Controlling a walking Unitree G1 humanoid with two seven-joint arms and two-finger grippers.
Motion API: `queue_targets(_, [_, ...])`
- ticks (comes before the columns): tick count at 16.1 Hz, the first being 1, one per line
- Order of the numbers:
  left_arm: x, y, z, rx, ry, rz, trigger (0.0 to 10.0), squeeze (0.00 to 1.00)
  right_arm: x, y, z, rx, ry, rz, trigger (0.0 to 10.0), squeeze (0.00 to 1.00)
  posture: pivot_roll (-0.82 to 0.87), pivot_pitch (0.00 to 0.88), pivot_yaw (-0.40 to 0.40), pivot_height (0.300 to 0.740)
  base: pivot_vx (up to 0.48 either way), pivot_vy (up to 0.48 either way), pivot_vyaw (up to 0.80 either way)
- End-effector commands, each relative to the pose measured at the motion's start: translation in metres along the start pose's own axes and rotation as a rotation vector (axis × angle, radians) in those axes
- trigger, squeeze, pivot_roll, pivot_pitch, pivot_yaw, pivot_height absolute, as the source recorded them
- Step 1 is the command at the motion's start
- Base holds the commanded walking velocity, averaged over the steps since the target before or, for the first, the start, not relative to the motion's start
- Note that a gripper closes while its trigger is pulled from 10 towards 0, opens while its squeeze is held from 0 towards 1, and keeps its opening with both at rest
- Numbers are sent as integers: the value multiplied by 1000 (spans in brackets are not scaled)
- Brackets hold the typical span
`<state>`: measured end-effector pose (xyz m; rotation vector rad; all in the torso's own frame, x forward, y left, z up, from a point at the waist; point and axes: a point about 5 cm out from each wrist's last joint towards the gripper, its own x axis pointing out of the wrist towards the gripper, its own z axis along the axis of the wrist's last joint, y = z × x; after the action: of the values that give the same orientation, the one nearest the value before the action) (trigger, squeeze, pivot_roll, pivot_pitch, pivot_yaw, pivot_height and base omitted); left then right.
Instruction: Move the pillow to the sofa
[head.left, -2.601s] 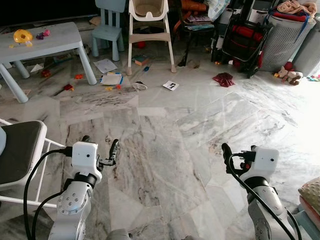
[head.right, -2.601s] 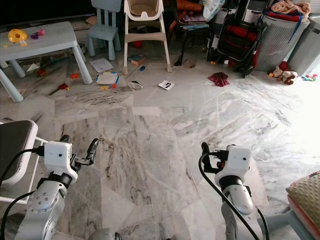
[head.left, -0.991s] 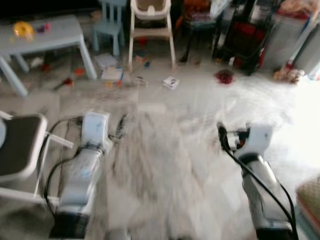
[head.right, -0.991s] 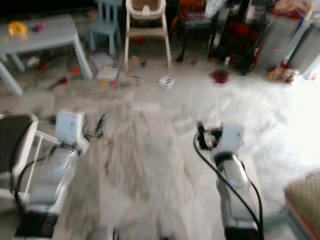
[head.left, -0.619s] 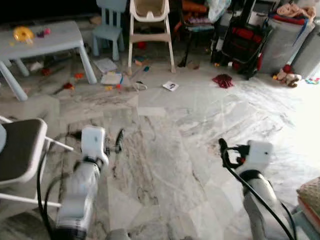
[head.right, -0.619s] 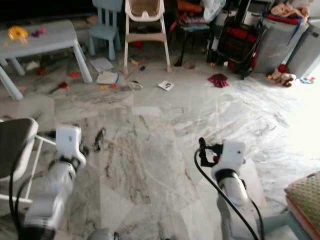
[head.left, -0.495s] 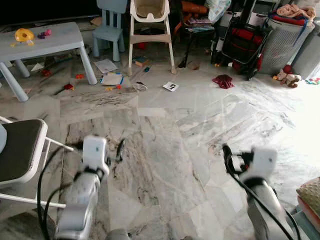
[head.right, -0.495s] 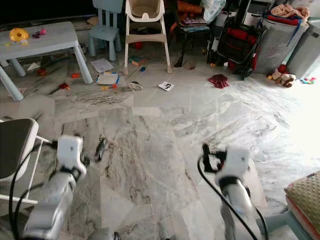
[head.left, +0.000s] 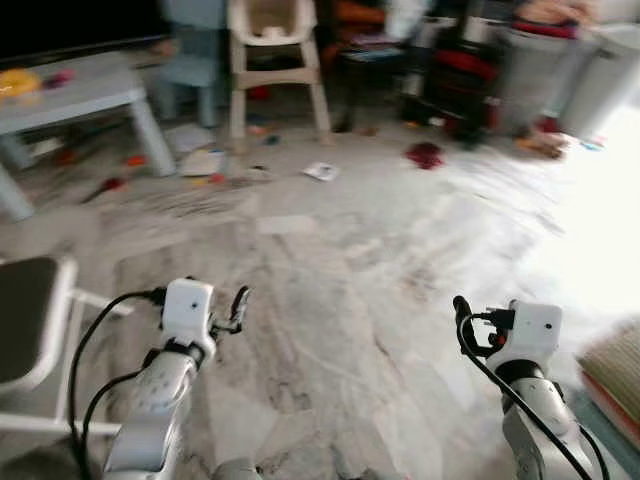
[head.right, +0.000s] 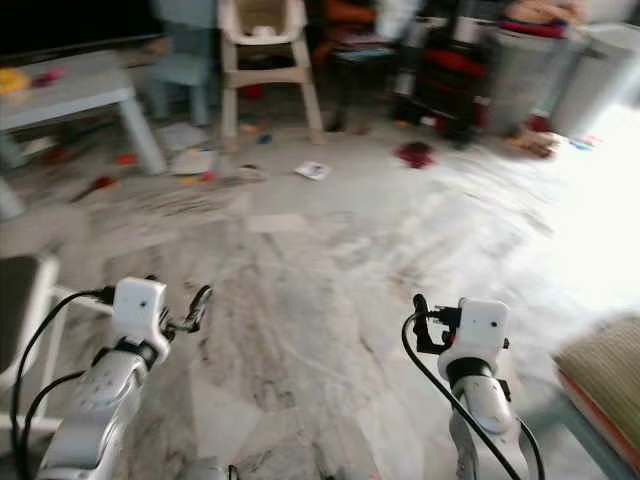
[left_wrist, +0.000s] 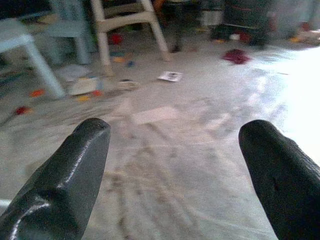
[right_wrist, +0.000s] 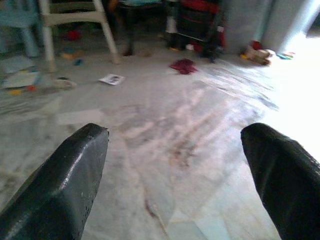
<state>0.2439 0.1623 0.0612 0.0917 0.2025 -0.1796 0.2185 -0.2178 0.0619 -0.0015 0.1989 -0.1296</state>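
Observation:
A tan, textured pillow (head.right: 603, 362) lies at the far right edge of the head views, on something with a red and blue edge, close to my right side. My right gripper (head.left: 461, 307) is held up over the marble floor, to the left of the pillow and apart from it. In the right wrist view its fingers (right_wrist: 65, 180) stand wide apart with only floor between them. My left gripper (head.left: 238, 299) hovers over the floor on the left. It is open too, and its fingers (left_wrist: 65, 175) hold nothing.
A white chair with a dark seat (head.left: 25, 320) stands close on my left. At the back are a grey children's table (head.left: 80, 90), a high chair (head.left: 270, 40), a stroller and a laundry basket. Papers, toys and a red cloth (head.left: 425, 155) litter the far floor.
The whole picture has shifted left and blurred, so the camera has turned right. More of the pillow shows at the right edge. Both arms keep their raised pose.

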Motion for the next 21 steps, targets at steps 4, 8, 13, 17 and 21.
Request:
queue_targets(4, [8,-8,5,-25,0,-38,10000,0,4,-11,4,-7,-6,-21,10000,0,-50,0,25,740,0,0,-800])
queue_targets(8, [18,-10,13,-45,-19,-37,10000,0,8,-20,4,3,0,-75,10000,0,-54,0,21,740,0,0,-800])
queue_targets(13, [20,-10,14,-65,-31,-58,10000,0,15,-18,9,-21,-18,-63,10000,0,-56,0,11,740,0,0,-800])
queue_targets(17, [18,-14,13,-78,-34,-96,10000,0,14,-22,8,-14,-7,-83,10000,0,-65,0,10,740,0,0,-800])
queue_targets(21, [19,-11,14,-76,-35,-101,10000,0,14,-23,8,-22,-2,-86,10000,0,-73,0,13,740,0,0,-800])
